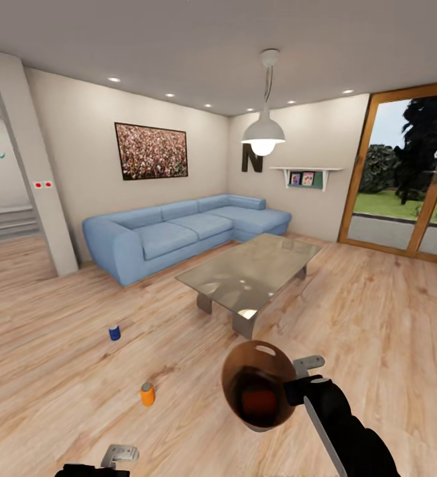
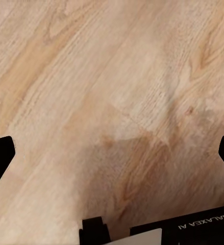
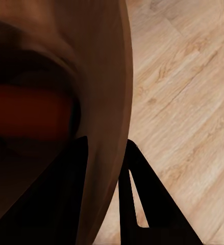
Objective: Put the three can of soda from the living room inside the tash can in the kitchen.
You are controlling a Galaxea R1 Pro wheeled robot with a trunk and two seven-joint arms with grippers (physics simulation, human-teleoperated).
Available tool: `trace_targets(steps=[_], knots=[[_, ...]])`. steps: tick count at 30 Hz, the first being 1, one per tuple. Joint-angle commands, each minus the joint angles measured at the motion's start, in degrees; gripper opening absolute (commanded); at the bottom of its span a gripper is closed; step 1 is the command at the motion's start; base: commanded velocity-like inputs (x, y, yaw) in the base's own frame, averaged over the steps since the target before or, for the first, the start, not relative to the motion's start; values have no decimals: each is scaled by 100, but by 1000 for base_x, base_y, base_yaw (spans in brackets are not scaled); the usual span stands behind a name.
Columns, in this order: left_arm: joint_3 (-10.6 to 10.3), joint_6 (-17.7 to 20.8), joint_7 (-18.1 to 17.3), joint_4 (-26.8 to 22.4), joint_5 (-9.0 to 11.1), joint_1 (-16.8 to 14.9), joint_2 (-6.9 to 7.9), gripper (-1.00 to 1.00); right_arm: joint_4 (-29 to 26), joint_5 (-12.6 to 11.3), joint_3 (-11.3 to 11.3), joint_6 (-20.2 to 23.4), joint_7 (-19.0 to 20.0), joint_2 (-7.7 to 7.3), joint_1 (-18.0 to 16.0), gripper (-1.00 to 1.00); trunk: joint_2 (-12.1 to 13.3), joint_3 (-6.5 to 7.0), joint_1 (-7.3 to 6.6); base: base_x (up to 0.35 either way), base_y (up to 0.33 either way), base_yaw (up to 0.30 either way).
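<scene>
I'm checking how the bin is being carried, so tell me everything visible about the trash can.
The trash can is a small round bucket with a glossy copper-brown inside and an oval handle cutout near its rim. It is held above the wood floor, tipped so its mouth faces the head camera. The right gripper pinches its wall, one finger inside and one outside, as the right wrist view shows. A red can lies inside at the bottom.

A long pale-blue corner sofa (image 1: 185,232) stood against the cream wall beneath a framed crowd picture (image 1: 151,151), near a low rectangular glass-topped table (image 1: 251,271) under a white dome pendant lamp (image 1: 263,136).
</scene>
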Motion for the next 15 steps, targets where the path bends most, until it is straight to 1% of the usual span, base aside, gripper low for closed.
trace_targets(steps=[1, 5, 15], knots=[[0, 0, 0, 0, 2, 0, 4, 100, -3, -19, 1, -3, 10, -1, -2, -100, 0, 7, 0, -78, 298, -231], [0, 0, -1, 0, 4, 0, 5, 100, -3, -19, 1, -4, 8, 0, -2, -100, 0, 33, 0, -44, 301, -234], [0, -2, -1, 0, 4, 0, 9, 100, -3, -19, 8, -4, 6, 3, -2, -100, 0, 98, 0, -3, 306, -235]])
